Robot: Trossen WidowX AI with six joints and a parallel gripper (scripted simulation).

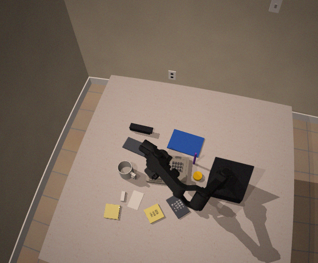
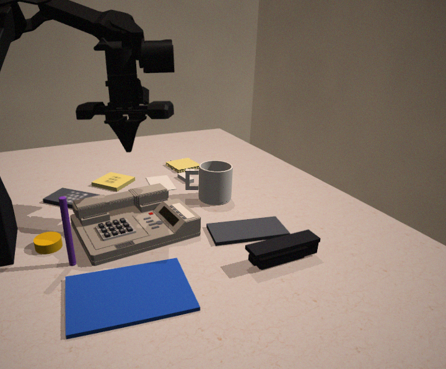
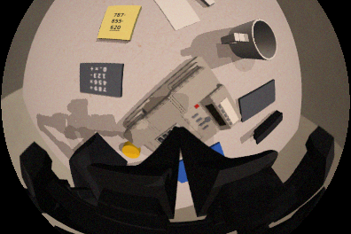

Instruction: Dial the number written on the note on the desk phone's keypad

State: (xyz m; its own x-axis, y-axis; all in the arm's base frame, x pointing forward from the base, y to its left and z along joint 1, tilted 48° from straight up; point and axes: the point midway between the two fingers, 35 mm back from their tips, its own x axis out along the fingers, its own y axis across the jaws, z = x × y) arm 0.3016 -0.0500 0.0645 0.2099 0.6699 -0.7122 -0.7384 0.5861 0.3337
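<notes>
My pincer (image 2: 127, 143) is closed on nothing, its 2 fingers pressed into a single point that hangs well above the phone (image 2: 135, 226), which sits near the middle of the desk (image 2: 334, 278) with its handset (image 2: 122, 200) in the cradle. The note (image 1: 153, 213) lies nearer the desk's front edge; I can read its digits here. I judge no key on the keypad (image 2: 115, 228) pressed yet, so the whole dialling is left.

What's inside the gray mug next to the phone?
Nothing shows inside the gray mug: in the wrist view its inner wall and part of its bottom look bare. The near rim hides the rest of the bottom.
</notes>
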